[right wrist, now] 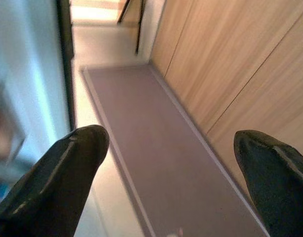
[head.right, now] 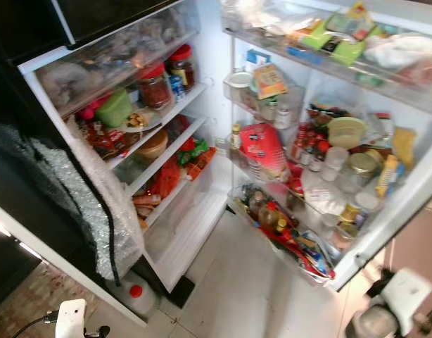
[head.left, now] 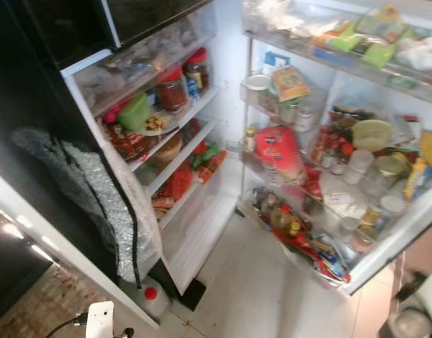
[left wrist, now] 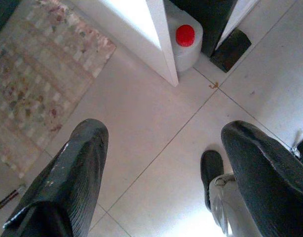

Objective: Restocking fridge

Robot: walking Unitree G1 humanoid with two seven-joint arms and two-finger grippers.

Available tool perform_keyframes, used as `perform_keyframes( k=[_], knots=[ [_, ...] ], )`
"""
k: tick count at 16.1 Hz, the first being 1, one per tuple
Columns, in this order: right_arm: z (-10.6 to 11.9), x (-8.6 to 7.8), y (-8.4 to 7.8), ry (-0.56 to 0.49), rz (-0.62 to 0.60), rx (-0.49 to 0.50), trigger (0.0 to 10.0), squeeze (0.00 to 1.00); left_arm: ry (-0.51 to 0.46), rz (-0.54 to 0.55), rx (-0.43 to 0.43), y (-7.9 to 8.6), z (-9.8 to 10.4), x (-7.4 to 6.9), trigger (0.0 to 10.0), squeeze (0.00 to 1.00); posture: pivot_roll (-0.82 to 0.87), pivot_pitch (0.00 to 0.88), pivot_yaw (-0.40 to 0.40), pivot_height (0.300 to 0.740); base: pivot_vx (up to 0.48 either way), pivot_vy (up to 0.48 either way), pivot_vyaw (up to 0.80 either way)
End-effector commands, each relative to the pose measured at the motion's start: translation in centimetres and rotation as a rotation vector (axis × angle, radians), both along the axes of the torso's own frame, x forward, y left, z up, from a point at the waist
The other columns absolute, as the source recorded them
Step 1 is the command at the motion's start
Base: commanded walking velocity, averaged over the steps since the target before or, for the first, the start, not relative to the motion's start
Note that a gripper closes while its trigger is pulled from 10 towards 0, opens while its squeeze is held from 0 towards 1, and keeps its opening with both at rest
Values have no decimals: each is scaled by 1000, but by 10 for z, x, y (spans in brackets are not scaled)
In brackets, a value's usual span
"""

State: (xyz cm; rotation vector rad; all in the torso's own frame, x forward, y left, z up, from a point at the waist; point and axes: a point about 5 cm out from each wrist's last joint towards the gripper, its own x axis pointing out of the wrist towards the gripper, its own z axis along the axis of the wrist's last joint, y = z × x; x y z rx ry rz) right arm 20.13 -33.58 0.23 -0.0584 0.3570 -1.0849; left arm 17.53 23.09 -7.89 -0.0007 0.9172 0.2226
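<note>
My left gripper (left wrist: 161, 163) hangs with fingers spread, nothing between them, over pale floor tiles (left wrist: 141, 113) near a red-capped white jug (left wrist: 187, 42). The open fridge (head.left: 202, 211) fills the frame's middle, shelves crowded. My right gripper (right wrist: 166, 168), fingers apart, hangs above a grey mat (right wrist: 156, 148).

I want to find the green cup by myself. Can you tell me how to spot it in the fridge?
Look at the open fridge, at the shelves on its left side. On the shelf that also holds two red-lidded jars, the green cup sits left of the jars, next to a plate of food. It is the only bright green thing on that shelf.
</note>
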Motion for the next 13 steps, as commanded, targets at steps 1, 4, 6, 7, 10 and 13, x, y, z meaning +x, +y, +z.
perform_keyframes(
  k=[1, 4, 6, 7, 10, 13],
  knots=[
    [10, 7, -4, -53, -27, -24, 10000, 0, 17, -11, 16, 5, -1, -4, 10000, 0, -108, 7, 92, 740, 0, 0, 0],
    [27, 20, -8, -118, -19, -66, 10000, 0, 18, -19, 16, 5, -1, -4, 10000, 0, -109, 0, 91, 740, 0, 0, 0],
    [35, 25, -10, -148, -35, -87, 10000, 0, 13, -22, 14, 4, -1, -4, 10000, 0, -110, 0, 92, 740, 0, 0, 0],
    [38, 26, -11, -156, -33, -97, 10000, 0, 14, -26, 15, 4, -1, -4, 10000, 0, -109, 0, 92, 740, 0, 0, 0],
    [44, 24, -17, -180, -83, -106, 10000, 0, 14, -24, 17, 5, -1, -4, 10000, 0, -106, 0, 94, 740, 0, 0, 0],
    [52, 26, -21, -212, -96, -128, 10000, 0, 11, -25, 22, 5, 0, -4, 10000, 0, -107, 1, 95, 740, 0, 0, 0]
  ],
)
